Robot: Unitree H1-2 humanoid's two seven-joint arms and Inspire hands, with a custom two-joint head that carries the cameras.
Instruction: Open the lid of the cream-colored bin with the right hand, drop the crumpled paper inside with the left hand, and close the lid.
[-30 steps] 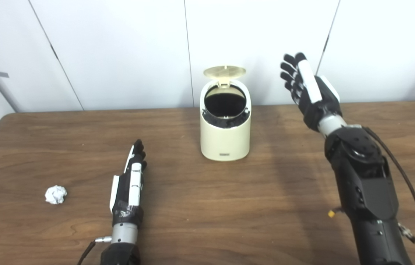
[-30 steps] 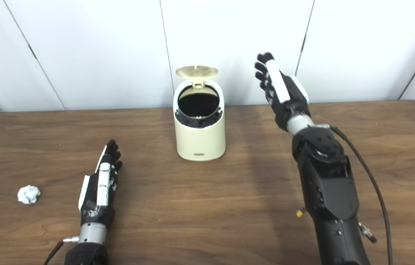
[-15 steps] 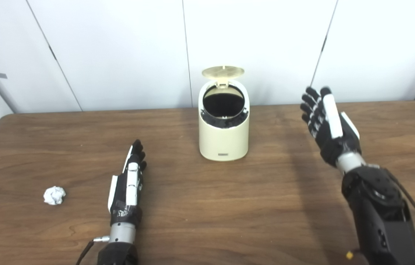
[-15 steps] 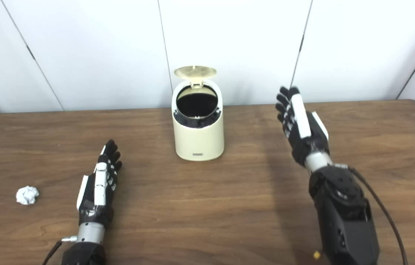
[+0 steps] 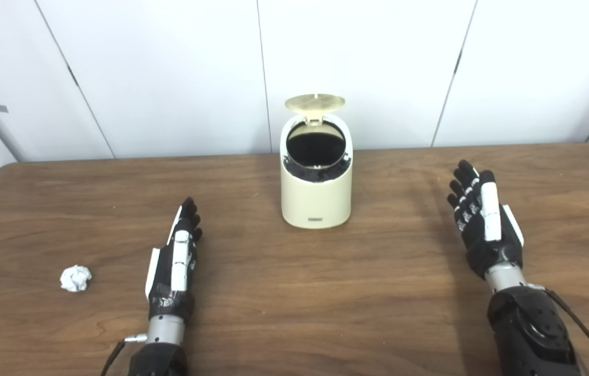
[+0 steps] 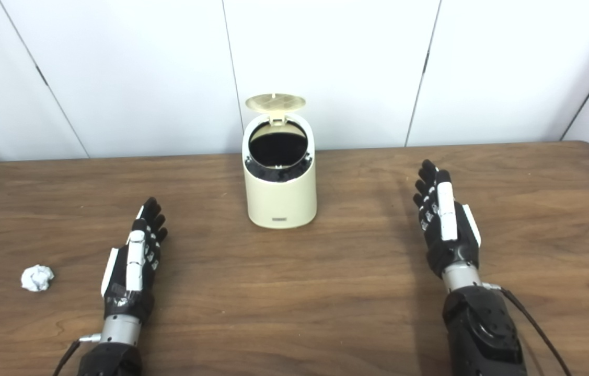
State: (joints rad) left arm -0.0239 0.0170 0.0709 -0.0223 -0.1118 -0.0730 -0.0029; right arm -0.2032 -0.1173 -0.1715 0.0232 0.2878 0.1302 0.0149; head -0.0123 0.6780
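Right now the cream-colored bin (image 5: 316, 190) stands upright toward the far middle of the table (image 5: 325, 313), a smooth, rounded plastic cylinder whose long axis runs vertically and whose slanted top opening faces the near side, showing a dark round interior ringed in black. Its lid (image 5: 315, 102), a thin round disc with a faintly ribbed underside, is tipped up and back on a hinge at the far edge of the opening. The crumpled paper (image 5: 75, 278) is a small, white, wrinkled ball lying on the wood-grain surface at the near left, well apart from the bin and left of the left hand (image 5: 174, 261). That hand, black with white panels and dark tape at its wrist, is held well above the table with fingers straight, pointing far, holding nothing. The right hand (image 5: 484, 224), also black and white, is at the near right, fingers spread and extended toward the far side, empty. Smooth white wall panels (image 5: 169, 62) rise behind the table
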